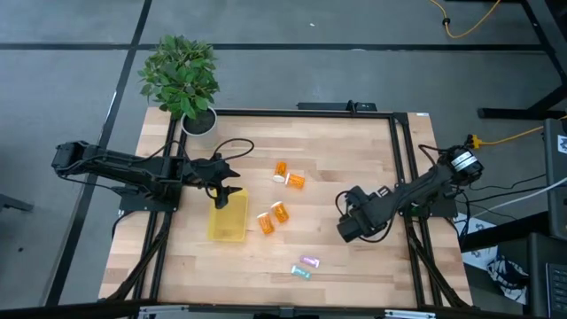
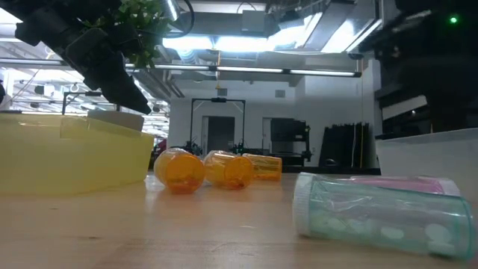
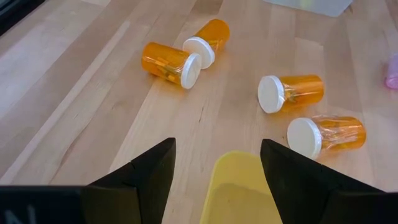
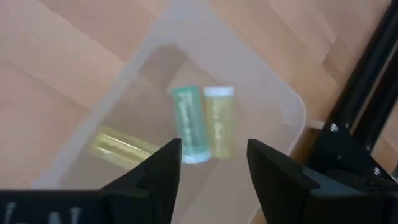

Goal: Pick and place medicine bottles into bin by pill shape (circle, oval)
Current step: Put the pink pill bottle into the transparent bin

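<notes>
Left gripper [image 1: 225, 197] hung over yellow bin [image 1: 229, 218], fingers apart, empty – four orange bottles [image 1: 280, 213] lay on surface nearby; right gripper [image 4: 210, 163] over clear bin [image 4: 283, 106] – fingers apart, three vials [image 4: 189, 123] inside

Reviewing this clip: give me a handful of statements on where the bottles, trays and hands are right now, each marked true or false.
1. Four orange bottles lie on their sides on the bare table. True.
2. The left hand is shut on an orange bottle. False: its fingers are apart and empty, over the yellow tray.
3. The clear tray under the right hand is empty. False: the right wrist view shows three vials lying in it, one green, two yellowish.
4. A pink vial and a green vial lie side by side near the table's front edge. True.
5. The plant pot stands inside the yellow tray. False: it stands at the table's far left corner.
</notes>
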{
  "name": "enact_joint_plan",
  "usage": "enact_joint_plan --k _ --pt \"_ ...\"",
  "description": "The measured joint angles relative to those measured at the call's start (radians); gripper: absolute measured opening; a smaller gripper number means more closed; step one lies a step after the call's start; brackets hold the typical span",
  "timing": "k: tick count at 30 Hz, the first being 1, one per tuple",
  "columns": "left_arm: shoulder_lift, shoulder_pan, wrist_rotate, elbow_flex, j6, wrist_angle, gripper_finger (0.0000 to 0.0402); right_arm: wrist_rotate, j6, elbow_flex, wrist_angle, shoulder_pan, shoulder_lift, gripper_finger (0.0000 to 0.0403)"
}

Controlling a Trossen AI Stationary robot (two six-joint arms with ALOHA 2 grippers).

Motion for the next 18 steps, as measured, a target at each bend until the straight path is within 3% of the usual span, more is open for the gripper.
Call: enact_joint_plan --k 6,14,18 --pt "0.0 0.0 0.0 0.0 0.0 0.0 0.0229 0.021 -0.061 0.072 0.058 0.008 0.0 0.0188" --pt "0.0 0.0 0.0 0.0 0.0 0.0 0.0229 -0.102 -0.452 0.059 0.602 0.04 0.011 0.0187" --pt "0.0 0.0 0.0 0.0 0.0 0.0 0.0229 -0.16 -0.602 0.058 0.751 0.036 0.049 0.0187"
